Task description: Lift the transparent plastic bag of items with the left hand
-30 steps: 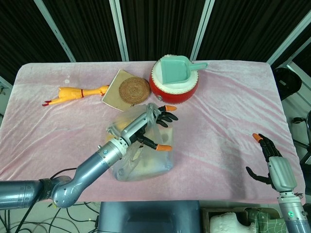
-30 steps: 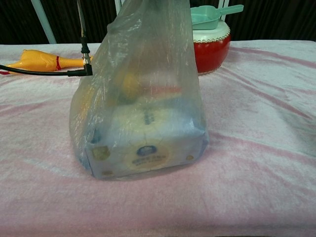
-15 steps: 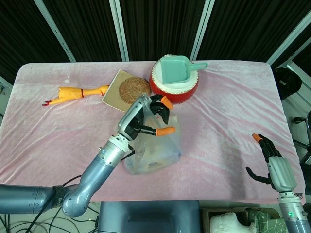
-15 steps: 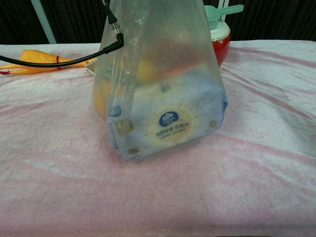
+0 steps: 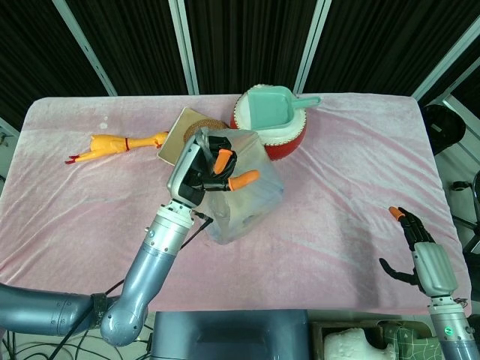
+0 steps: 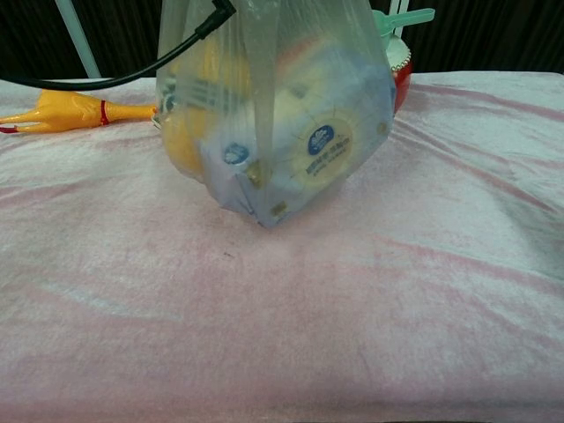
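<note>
While the bag hangs: I have the left hand (image 5: 201, 171) clamped on the gathered neck of the transparent plastic bag (image 5: 241, 196), orange fingertips (image 5: 245, 179) curled over the plastic.
Bag position: it dangles straight below and a touch right of my left hand, above the pink-covered bench (image 5: 345, 187), in front of the red drum (image 5: 286, 141).
Chest view check: the bag's lowest corner points down at the cloth; I judge it just clear of the bench, though I cannot say for sure it isn't grazing.
Contents: a white-and-blue tissue pack (image 6: 308, 150) sits tilted inside, with something yellow (image 6: 183, 145) beside it on the left; that's as far as I can read them.
Key relation: the load hangs under the grip, long axis running top to bottom, so the next pull I'd call is plain upward, no sideways drag.
Right hand: the right hand (image 5: 420, 253) sits well apart at the near right edge of the bench, fingers spread, holding nothing; the left is the only one near the bag.
Neighbours: teal scoop (image 5: 275, 106) on the drum, woven coaster (image 5: 212, 125) mostly hidden behind my hand, rubber chicken (image 5: 116, 143) off to the left.
Risk, my read: the pack sits skewed, so the bag may swing or twist as it rises, and thin plastic could slip through the fingers.
Progress, my read: lift nearly there; more height would settle it.
</note>
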Controlling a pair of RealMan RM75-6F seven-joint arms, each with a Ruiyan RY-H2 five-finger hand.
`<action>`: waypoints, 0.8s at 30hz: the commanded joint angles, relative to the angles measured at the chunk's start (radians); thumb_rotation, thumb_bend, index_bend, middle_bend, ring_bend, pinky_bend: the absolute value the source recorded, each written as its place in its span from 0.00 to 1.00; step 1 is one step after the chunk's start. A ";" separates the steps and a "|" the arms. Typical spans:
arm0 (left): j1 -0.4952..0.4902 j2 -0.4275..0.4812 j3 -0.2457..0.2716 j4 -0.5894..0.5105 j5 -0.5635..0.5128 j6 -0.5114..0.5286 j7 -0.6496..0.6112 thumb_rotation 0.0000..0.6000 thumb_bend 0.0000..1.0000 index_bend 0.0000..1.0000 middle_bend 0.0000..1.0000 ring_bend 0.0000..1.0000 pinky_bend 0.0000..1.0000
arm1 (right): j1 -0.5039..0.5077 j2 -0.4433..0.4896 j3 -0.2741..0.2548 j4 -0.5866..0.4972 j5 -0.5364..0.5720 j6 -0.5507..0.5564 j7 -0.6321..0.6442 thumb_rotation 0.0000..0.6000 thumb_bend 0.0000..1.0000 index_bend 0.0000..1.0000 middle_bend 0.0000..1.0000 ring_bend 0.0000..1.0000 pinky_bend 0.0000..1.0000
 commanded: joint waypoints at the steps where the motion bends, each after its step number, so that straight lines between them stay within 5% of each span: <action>1: -0.008 0.008 -0.017 -0.011 -0.004 -0.007 0.016 1.00 0.14 0.89 1.00 0.99 0.92 | 0.000 0.000 0.000 0.000 0.001 -0.001 0.000 1.00 0.22 0.00 0.00 0.00 0.18; 24: -0.122 0.085 -0.148 -0.098 -0.076 0.011 0.193 1.00 0.13 0.89 1.00 0.99 0.92 | -0.001 0.001 -0.001 -0.004 -0.001 0.001 -0.004 1.00 0.22 0.00 0.00 0.00 0.18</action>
